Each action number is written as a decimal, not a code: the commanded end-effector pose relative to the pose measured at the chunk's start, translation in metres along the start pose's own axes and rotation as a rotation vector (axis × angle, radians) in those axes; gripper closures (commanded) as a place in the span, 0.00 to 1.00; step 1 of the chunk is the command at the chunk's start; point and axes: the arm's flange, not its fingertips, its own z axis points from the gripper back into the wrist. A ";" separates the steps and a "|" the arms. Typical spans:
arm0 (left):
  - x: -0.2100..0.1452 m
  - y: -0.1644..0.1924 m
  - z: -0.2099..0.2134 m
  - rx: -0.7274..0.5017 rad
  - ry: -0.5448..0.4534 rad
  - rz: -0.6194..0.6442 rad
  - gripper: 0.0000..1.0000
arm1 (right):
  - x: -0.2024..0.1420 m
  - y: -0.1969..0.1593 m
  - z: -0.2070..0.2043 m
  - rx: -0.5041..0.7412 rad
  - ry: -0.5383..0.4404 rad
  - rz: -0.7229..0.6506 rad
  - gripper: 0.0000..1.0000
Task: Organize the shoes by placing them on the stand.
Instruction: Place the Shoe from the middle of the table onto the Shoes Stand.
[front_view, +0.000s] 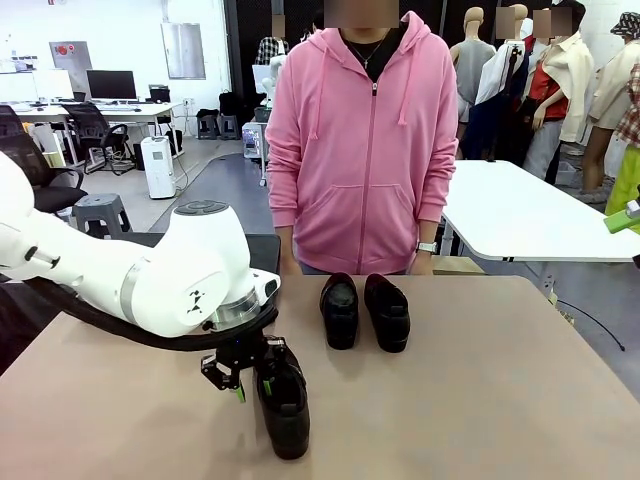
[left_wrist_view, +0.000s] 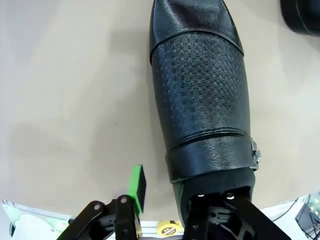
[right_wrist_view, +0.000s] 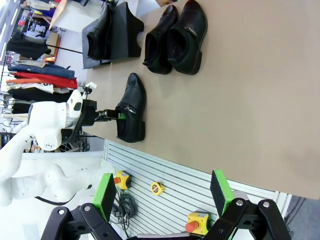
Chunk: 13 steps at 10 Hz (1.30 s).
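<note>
The left claw (front_view: 250, 385) is straddling the left side wall of a black shoe (front_view: 283, 400) lying near the table's (front_view: 480, 400) robot-side edge. One finger is sitting inside the opening, and the other's green pad (left_wrist_view: 136, 182) is standing just off the outer side (not yet pressing). The right claw (right_wrist_view: 162, 192) is hanging wide and empty. A pair of shoes (front_view: 339, 310) is sitting side by side before the person (front_view: 365, 150), and a fourth shoe (right_wrist_view: 97, 32) is resting on the stand (right_wrist_view: 125, 30).
</note>
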 end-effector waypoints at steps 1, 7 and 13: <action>0.006 -0.005 -0.004 0.021 -0.022 0.014 1.00 | -0.002 0.000 0.000 0.014 -0.003 0.002 0.00; 0.002 -0.014 0.004 0.002 -0.066 -0.101 1.00 | -0.002 0.000 0.000 0.014 -0.003 0.002 0.00; -0.068 0.032 0.134 0.041 -0.357 -0.312 1.00 | -0.002 0.000 0.000 0.014 -0.003 0.002 0.00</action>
